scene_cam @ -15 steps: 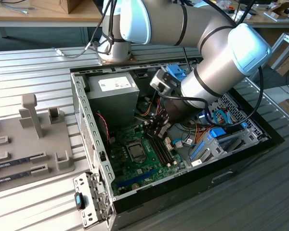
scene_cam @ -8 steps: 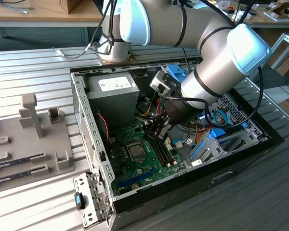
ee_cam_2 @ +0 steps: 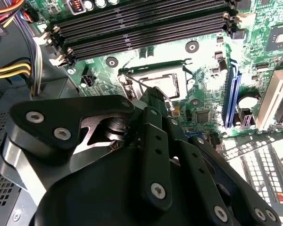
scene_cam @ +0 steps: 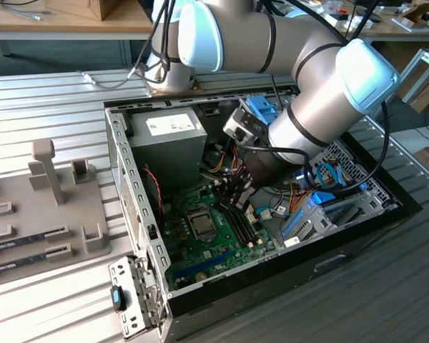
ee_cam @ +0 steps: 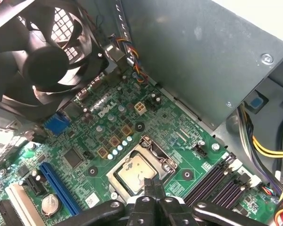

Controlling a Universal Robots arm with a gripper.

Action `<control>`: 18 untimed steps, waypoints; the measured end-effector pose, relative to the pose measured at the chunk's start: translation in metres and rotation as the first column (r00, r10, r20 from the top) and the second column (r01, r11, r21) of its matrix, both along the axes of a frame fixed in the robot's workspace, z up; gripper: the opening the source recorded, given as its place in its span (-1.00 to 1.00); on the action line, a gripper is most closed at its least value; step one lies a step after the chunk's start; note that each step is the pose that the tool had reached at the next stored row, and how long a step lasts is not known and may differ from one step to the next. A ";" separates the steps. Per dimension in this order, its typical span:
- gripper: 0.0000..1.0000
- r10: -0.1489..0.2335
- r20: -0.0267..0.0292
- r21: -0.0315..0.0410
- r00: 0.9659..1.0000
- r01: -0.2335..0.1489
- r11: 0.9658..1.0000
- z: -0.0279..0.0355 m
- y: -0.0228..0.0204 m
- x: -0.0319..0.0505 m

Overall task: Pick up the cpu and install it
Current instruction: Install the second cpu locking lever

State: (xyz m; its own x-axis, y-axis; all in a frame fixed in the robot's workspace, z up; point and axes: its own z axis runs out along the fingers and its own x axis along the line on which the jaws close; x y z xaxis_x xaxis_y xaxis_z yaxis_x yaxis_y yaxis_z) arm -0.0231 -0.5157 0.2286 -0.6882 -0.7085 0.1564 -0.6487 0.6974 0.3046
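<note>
Ribbed grey metal table point(scene_cam: 71, 93) carries an open computer case point(scene_cam: 118, 164), and the arm reaches down into it over the green motherboard point(scene_cam: 193, 246). In the first wrist view the cpu point(ee_cam: 136, 172) lies flat inside the socket frame point(ee_cam: 153, 146), its pale metal top facing up. The gripper point(ee_cam: 152, 184) hangs just above the chip's near edge. Its two narrow fingers are pressed together with nothing visible between them, so the chip looks set down rather than carried.

The step in hand appears to be seating the chip. Doing it well means the chip lies level in the frame with all four edges parallel to it and no corner riding up. It should sit there under its own weight rather than being pushed. The fingertips should also stay off the thin wire lever point(ee_cam_2: 146, 87) beside the socket and off the memory slots point(ee_cam_2: 146, 23) close by. Whether the frame's plate is clamped down cannot be told.

As for writing, a white label point(scene_cam: 173, 123) sits on the grey power supply point(scene_cam: 168, 139), its print too small to make out. White lettering and a maker's mark are printed on the board near the black fan point(ee_cam: 42, 56)
</note>
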 end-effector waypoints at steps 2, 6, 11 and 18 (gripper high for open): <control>-0.79 0.000 0.000 -0.002 1.000 0.000 1.000 -0.0015 0.0000 0.0004; -0.79 0.000 0.000 -0.004 1.000 0.000 1.000 -0.0039 -0.0003 0.0006; -0.79 0.000 0.000 -0.015 1.000 0.000 1.000 -0.0068 -0.0010 0.0008; -0.79 0.000 0.000 -0.077 1.000 0.000 0.997 -0.0092 -0.0010 0.0008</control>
